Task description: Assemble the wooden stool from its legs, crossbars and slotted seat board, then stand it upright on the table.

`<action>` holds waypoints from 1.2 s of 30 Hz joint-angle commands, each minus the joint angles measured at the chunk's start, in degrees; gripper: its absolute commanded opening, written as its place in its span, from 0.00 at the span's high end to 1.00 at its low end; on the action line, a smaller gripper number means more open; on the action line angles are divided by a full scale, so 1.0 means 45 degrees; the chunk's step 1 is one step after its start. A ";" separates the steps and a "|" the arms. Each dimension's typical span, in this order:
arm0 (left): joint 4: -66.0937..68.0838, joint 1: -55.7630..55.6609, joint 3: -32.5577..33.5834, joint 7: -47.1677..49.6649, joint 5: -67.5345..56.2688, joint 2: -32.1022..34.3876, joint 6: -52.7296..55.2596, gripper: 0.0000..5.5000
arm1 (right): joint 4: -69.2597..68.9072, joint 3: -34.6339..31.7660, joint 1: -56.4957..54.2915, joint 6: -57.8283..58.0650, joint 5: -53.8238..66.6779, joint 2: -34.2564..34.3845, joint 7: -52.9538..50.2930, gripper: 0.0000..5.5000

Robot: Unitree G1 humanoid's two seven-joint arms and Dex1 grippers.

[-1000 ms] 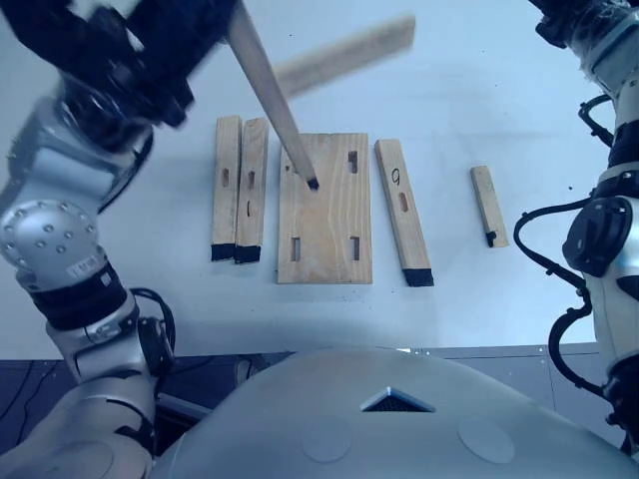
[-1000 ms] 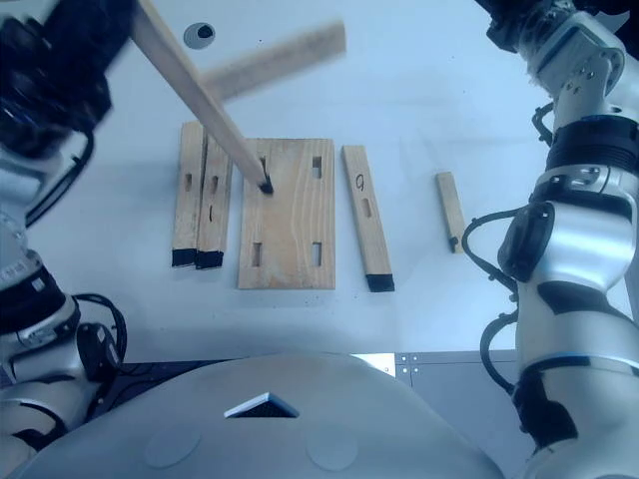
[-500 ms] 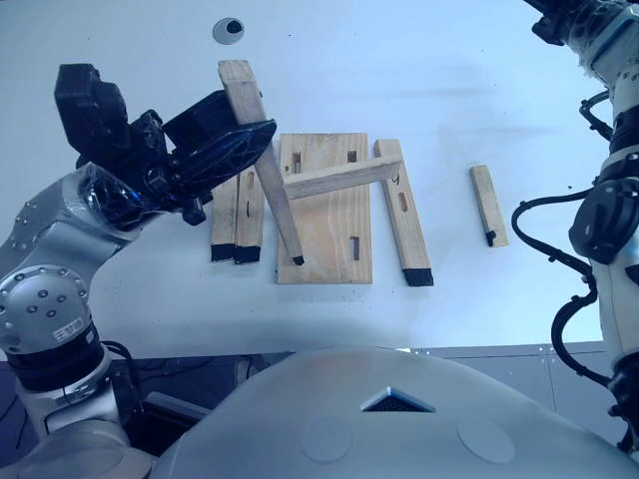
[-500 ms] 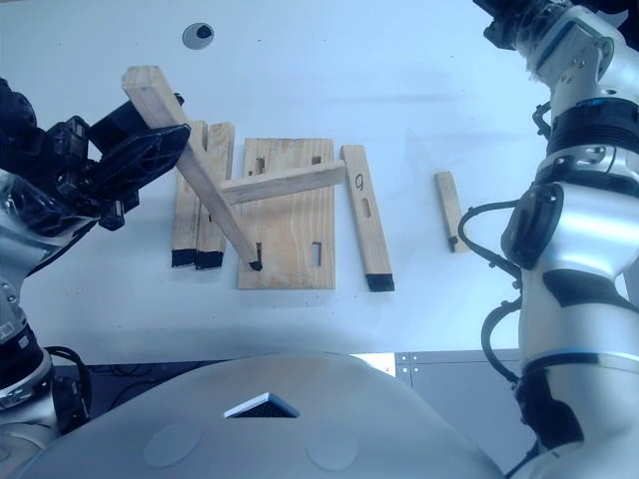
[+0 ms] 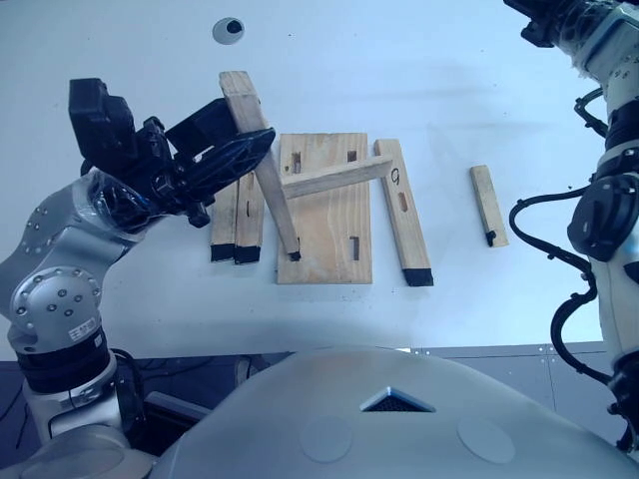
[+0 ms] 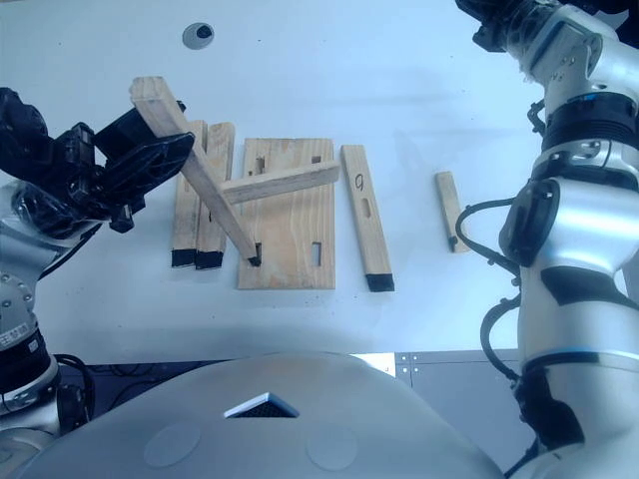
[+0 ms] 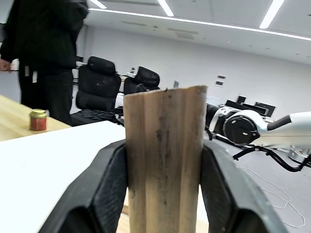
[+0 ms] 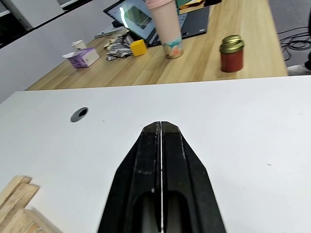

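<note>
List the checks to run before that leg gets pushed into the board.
1. Left pincer clamped on held leg: ok.
2. Leg's black tip at the near-left slot of the seat board: ok.
3. Tip seated in slot: cannot tell.
4. Leg upright: not ok, it leans.
5. Crossbar end clear of numbered leg: cannot tell.
6. Right pincer free to brace board: ok, shut and empty.

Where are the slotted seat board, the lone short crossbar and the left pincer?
slotted seat board (image 5: 329, 230): left eye view, bare middle of the board.
short crossbar (image 5: 489, 205): left eye view, mid-length.
left pincer (image 7: 164, 150): left wrist view, midway between fingertips, which clamp the leg (image 7: 164, 116).
</note>
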 commanded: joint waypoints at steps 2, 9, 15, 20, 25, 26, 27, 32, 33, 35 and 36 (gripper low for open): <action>0.0682 0.1038 -0.0934 -0.1729 0.2282 0.1666 -0.0467 0.63 | -0.0386 0.0171 0.0157 0.0241 -0.0240 -0.0128 0.0398 1.00; 0.1868 0.1583 -0.0394 -0.5378 0.3062 0.5745 -0.0715 0.63 | -0.1587 -0.0292 0.1423 0.0489 0.0168 0.0050 0.0090 1.00; 0.2938 0.1360 -0.0695 -0.6248 0.3633 0.6731 -0.1589 0.63 | -0.2714 -0.0776 0.2502 0.0722 0.0575 0.0337 -0.0467 1.00; 0.3148 0.0535 -0.0106 -0.5158 0.2028 0.5930 -0.1045 0.63 | -0.2955 -0.0903 0.2620 0.0801 0.0561 0.0364 -0.0609 1.00; 0.2854 0.0134 0.0177 -0.4293 0.1211 0.4990 -0.0572 0.63 | -0.2767 -0.0794 0.2388 0.0743 0.0522 0.0211 -0.0582 1.00; 0.2774 0.0257 0.0057 -0.4340 0.1462 0.4969 -0.0640 0.63 | -0.2694 -0.0773 0.2324 0.0722 0.0492 0.0189 -0.0563 1.00; 0.2747 0.0404 -0.0094 -0.4433 0.1879 0.5010 -0.0796 0.63 | -0.2640 -0.0754 0.2277 0.0702 0.0468 0.0181 -0.0554 1.00; 0.2598 0.0205 -0.0921 -0.4803 0.3422 0.5640 -0.1327 0.63 | -0.2553 -0.0695 0.2193 0.0618 0.0451 0.0211 -0.0558 1.00; 0.2451 -0.0170 -0.1156 -0.4623 0.3937 0.5933 -0.1414 0.63 | -0.2593 -0.0708 0.2251 0.0612 0.0472 0.0209 -0.0555 1.00; 0.1940 -0.1041 -0.1446 -0.4265 0.4381 0.6397 -0.1303 0.63 | -0.2692 -0.0813 0.2407 0.0639 0.0558 0.0194 -0.0616 1.00; 0.1623 -0.1588 -0.1488 -0.4150 0.4188 0.6578 -0.1074 0.63 | -0.2692 -0.0868 0.2487 0.0609 0.0584 0.0208 -0.0682 1.00</action>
